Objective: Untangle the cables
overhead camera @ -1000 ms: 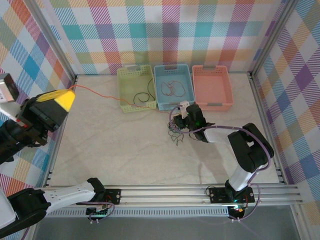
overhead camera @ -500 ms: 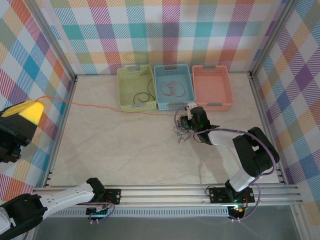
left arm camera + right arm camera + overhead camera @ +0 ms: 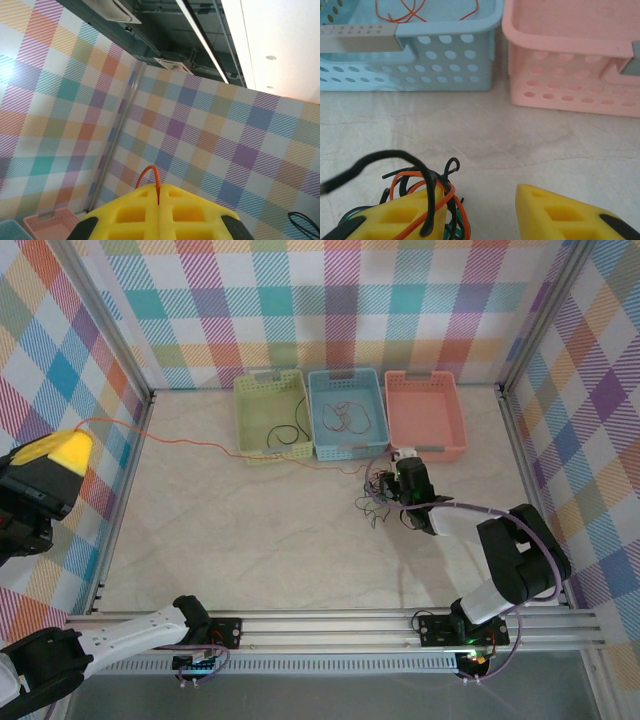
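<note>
Carried the right tool (image 3: 401,480) (image 3: 480,212) rightward over the last second, nearer the pink basket (image 3: 425,416) (image 3: 570,75), and spread its jaws well apart (nothing pinched between them). Leaves the tangled cables (image 3: 378,498) (image 3: 420,182) draped over one yellow finger (image 3: 395,220), trailing just beside that tool on the tabletop (image 3: 250,530). Keeps the left tool (image 3: 62,452) (image 3: 159,192), pulled far left, clamped on one orange cable (image 3: 200,445) (image 3: 151,175), strung from it past the green basket (image 3: 270,416) toward the tangle.
</note>
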